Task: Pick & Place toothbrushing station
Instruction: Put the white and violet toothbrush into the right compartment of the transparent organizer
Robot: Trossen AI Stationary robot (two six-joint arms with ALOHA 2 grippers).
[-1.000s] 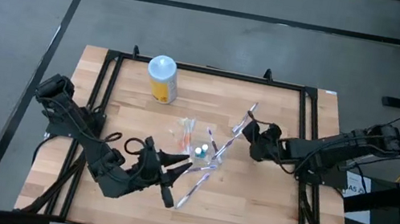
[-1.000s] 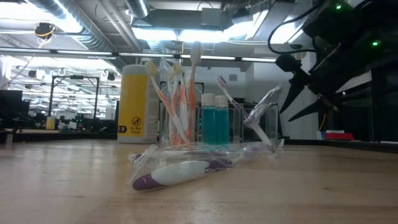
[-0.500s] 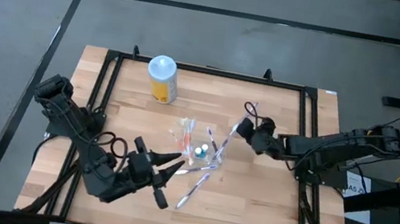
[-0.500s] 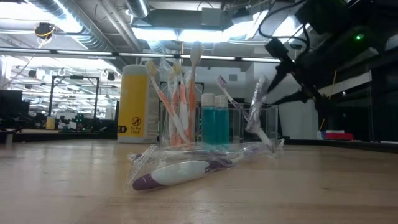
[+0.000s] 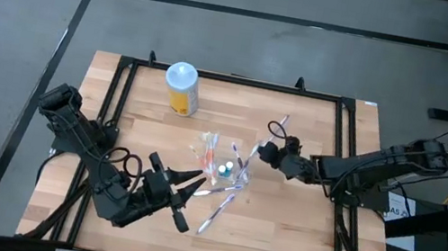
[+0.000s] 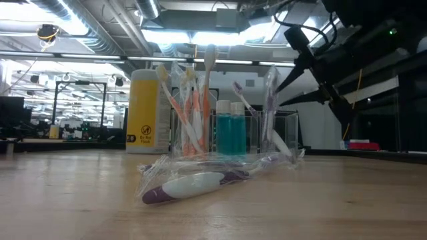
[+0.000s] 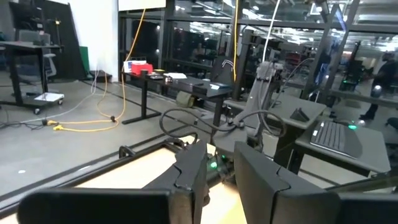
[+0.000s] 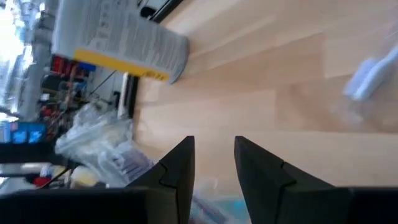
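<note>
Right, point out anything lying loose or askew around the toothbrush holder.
Two wrapped toothbrushes lie flat on the table in front of the clear holder instead of standing in it. Another wrapped brush hangs tilted from the right gripper above the holder. The left gripper waits nearby, open.

On the table I counted one yellow canister point(image 5: 181, 87), two blue-filled bottles point(image 6: 231, 128) in the clear holder point(image 6: 287, 133), and two wrapped purple-and-white toothbrushes point(image 6: 193, 186) lying flat. Upright wrapped toothbrushes point(image 6: 190, 110) overlapped; I could not fix their number.
</note>
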